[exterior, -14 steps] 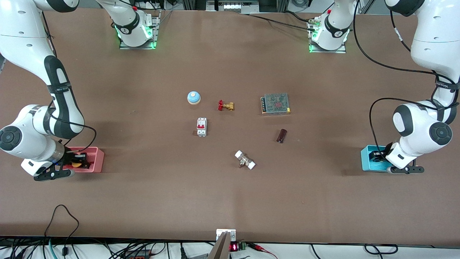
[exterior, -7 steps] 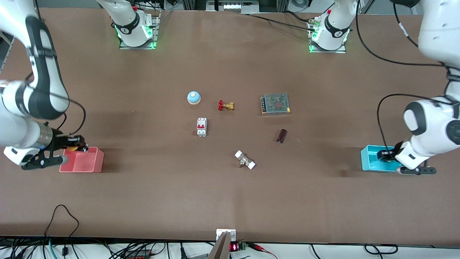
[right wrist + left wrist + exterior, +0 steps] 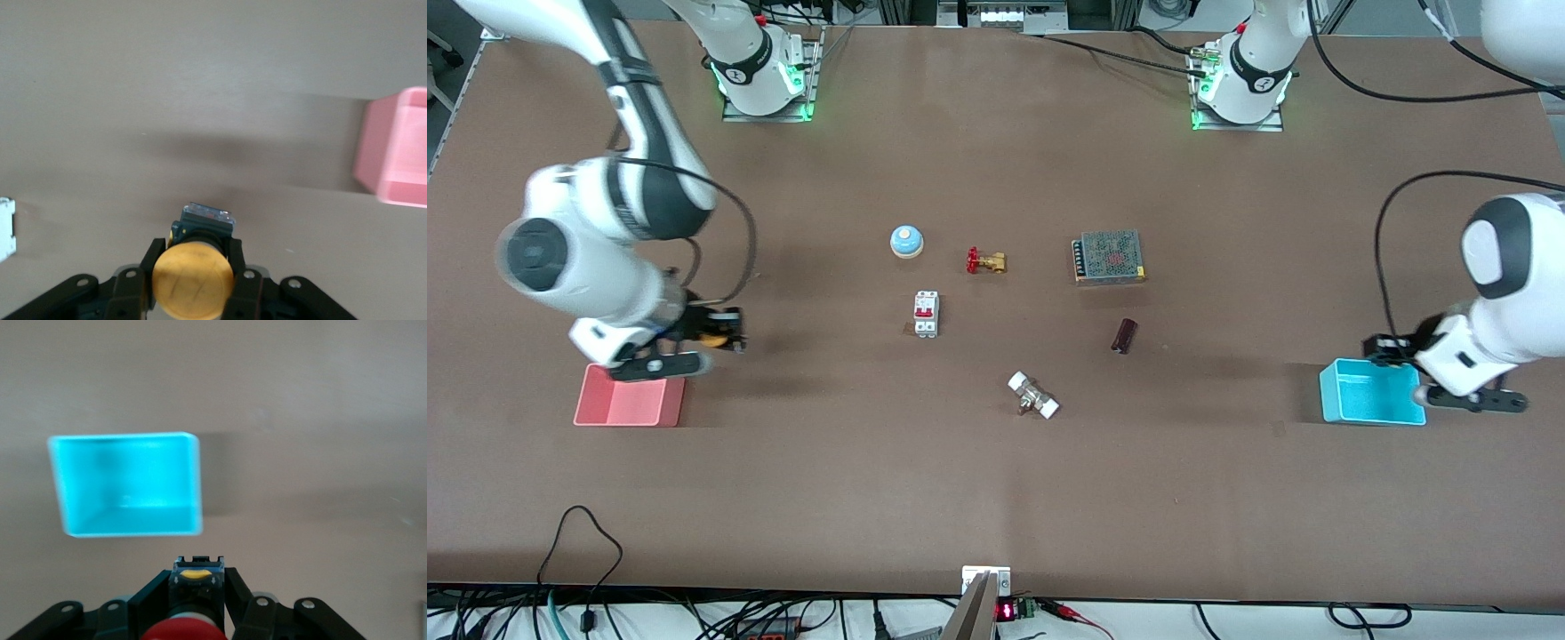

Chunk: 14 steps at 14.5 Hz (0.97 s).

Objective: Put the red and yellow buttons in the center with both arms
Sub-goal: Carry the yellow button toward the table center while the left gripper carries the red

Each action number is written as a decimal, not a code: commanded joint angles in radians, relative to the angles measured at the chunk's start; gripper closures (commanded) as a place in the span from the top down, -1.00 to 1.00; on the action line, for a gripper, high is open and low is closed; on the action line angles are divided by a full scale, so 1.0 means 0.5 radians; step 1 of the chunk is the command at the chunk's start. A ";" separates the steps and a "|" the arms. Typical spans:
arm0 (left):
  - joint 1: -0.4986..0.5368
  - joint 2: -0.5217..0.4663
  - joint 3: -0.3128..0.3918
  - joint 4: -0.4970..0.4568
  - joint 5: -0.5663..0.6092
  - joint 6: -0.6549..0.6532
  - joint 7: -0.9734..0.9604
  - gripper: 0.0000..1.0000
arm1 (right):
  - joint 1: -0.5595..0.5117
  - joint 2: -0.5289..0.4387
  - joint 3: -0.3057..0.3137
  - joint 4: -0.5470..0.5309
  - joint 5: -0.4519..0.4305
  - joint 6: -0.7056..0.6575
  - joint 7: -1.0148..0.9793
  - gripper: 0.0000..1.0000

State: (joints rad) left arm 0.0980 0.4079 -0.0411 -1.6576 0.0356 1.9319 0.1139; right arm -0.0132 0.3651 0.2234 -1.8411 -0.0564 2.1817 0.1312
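right gripper (image 3: 725, 331) clamps yellow button (image 3: 193, 280), lifted off pink tray (image 3: 630, 404), now over bare table at its 1 o'clock | left gripper (image 3: 1385, 348) grips red button (image 3: 185, 631), risen above cyan tray (image 3: 1369, 393) | both loads out; carry to center next

yellow button (image 3: 193, 281) orange-yellow | red button (image 3: 185, 632) red | trays: pink (image 3: 630, 407), cyan (image 3: 1369, 393)

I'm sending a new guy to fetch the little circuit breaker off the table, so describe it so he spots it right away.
Start at the blue-and-white dome bell near the middle of the brown table. The circuit breaker lies just nearer the front camera than that bell. It is a small white block with red switch levers, unlike the brass valve with its red handle beside the bell.
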 commanded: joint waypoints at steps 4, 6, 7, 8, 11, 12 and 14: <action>-0.487 -0.064 -0.013 -0.338 0.024 0.081 -0.592 -0.50 | 0.140 0.138 -0.002 -0.276 -0.022 0.545 0.118 -0.35; -0.640 -0.061 -0.010 -0.507 0.024 0.322 -0.740 -0.49 | 0.167 0.181 -0.002 -0.288 -0.022 0.615 0.115 -0.35; -0.653 -0.067 -0.013 -0.617 0.024 0.488 -0.740 -0.48 | 0.177 0.199 -0.002 -0.291 -0.025 0.646 0.115 -0.35; -0.665 -0.070 -0.016 -0.721 0.024 0.641 -0.743 -0.48 | 0.180 0.218 -0.002 -0.294 -0.025 0.665 0.115 -0.35; -0.788 -0.058 -0.013 -0.952 0.024 0.979 -0.957 -0.47 | 0.183 0.248 -0.002 -0.300 -0.028 0.693 0.115 -0.34; -0.809 -0.046 -0.013 -1.022 0.024 1.108 -1.034 -0.46 | 0.183 0.258 -0.002 -0.300 -0.028 0.693 0.112 -0.33; -0.804 -0.006 -0.010 -1.121 0.024 1.317 -1.044 -0.45 | 0.189 0.291 -0.002 -0.297 -0.037 0.705 0.112 -0.33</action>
State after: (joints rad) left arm -0.2928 0.4119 -0.0579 -2.1627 0.0357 2.5105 -0.3782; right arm 0.0745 0.5044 0.2235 -1.9792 -0.0601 2.5086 0.1737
